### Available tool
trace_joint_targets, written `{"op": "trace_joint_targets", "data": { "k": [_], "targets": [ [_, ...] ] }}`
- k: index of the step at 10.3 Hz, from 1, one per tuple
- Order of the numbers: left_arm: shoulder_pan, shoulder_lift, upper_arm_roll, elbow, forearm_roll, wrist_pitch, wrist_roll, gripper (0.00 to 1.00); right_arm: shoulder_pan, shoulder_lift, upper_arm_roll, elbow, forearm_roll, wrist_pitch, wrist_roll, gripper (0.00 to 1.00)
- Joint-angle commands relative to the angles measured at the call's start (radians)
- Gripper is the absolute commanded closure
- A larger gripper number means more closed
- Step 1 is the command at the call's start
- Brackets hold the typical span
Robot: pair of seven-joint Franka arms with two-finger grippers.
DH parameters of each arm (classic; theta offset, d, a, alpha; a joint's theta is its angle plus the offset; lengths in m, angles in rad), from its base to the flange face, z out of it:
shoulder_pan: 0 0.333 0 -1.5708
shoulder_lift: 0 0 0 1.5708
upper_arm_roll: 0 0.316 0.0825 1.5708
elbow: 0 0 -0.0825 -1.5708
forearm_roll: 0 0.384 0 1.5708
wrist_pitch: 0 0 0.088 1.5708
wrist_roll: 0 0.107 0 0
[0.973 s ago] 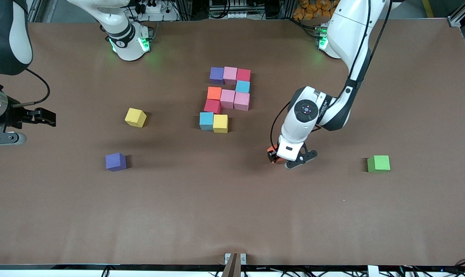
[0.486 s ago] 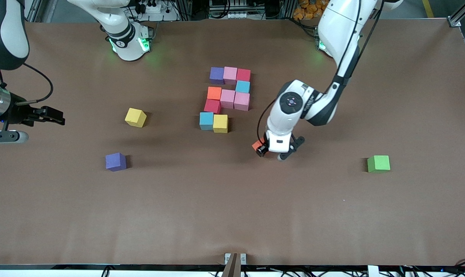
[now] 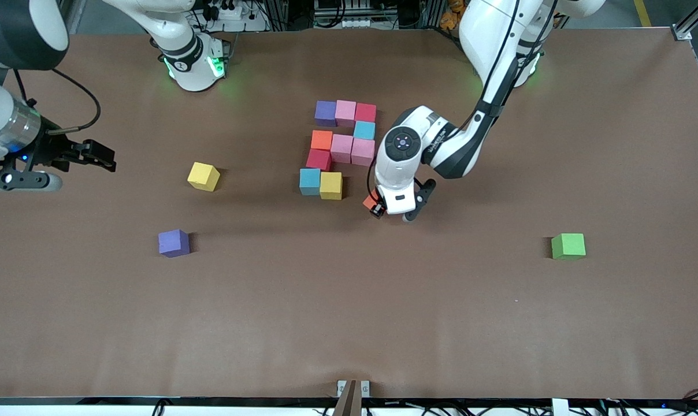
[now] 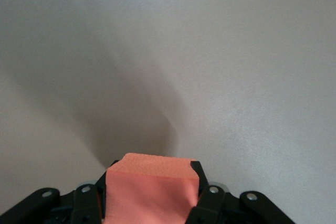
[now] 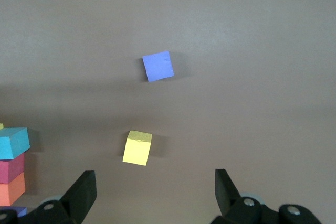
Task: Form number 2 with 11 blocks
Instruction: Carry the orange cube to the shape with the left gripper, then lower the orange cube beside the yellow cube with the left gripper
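Observation:
Several touching blocks form a partial number 2 (image 3: pixel 341 148) at the table's middle. Its row nearest the front camera is a blue block (image 3: pixel 309 181) and a yellow block (image 3: pixel 331 185). My left gripper (image 3: pixel 390 211) is shut on an orange block (image 3: pixel 371 201) (image 4: pixel 149 190) and hangs low over the table, just beside that yellow block toward the left arm's end. My right gripper (image 3: pixel 103 159) (image 5: pixel 155 195) is open and holds nothing, over the right arm's end of the table.
A loose yellow cube (image 3: pixel 203 176) (image 5: pixel 137 148) and a loose purple cube (image 3: pixel 173 242) (image 5: pixel 158 66) lie between the figure and the right gripper. A green cube (image 3: pixel 568 246) sits alone toward the left arm's end.
The left gripper has carried the orange block toward the figure, closing on its yellow block. The right gripper has drifted toward the table's middle and the bases.

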Motion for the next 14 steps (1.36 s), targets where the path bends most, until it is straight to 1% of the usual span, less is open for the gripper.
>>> {"op": "trace_joint_targets", "data": {
  "k": [1, 2, 3, 5, 6, 8, 9, 11, 12, 14],
  "targets": [
    [-0.027, 0.029, 0.0, 0.03, 0.017, -0.038, -0.083, 0.76, 0.003, -0.077, 0.01, -0.089, 0.013, 0.043, 0.013, 0.0],
    [-0.035, 0.037, 0.0, 0.034, 0.014, -0.038, -0.092, 0.76, 0.033, -0.071, -0.027, -0.077, 0.012, 0.044, 0.013, 0.0],
    [-0.048, 0.054, 0.002, 0.053, 0.014, -0.045, -0.139, 0.76, 0.04, -0.051, -0.039, -0.039, 0.012, 0.041, -0.004, 0.0],
    [-0.087, 0.085, 0.021, 0.095, 0.013, -0.066, -0.237, 0.76, 0.037, 0.01, -0.041, 0.05, 0.01, 0.029, -0.012, 0.0],
    [-0.102, 0.094, 0.029, 0.111, 0.003, -0.092, -0.276, 0.76, 0.038, 0.048, -0.041, 0.113, 0.007, -0.008, -0.01, 0.0],
    [-0.105, 0.114, 0.038, 0.148, -0.024, -0.15, -0.357, 0.76, 0.056, 0.134, -0.041, 0.261, -0.004, -0.144, -0.01, 0.0],
    [-0.107, 0.121, 0.045, 0.154, -0.026, -0.173, -0.379, 0.76, 0.064, 0.153, -0.041, 0.291, -0.008, -0.166, -0.01, 0.0],
    [-0.123, 0.128, 0.066, 0.152, -0.03, -0.216, -0.39, 0.76, 0.058, 0.153, -0.041, 0.287, 0.002, -0.166, -0.004, 0.0],
    [-0.133, 0.125, 0.074, 0.154, -0.033, -0.219, -0.412, 0.76, 0.055, 0.158, -0.039, 0.288, 0.013, -0.16, 0.003, 0.0],
    [-0.147, 0.129, 0.088, 0.154, -0.049, -0.22, -0.422, 0.76, 0.052, 0.162, -0.041, 0.291, 0.007, -0.151, 0.002, 0.0]
  ]
}}
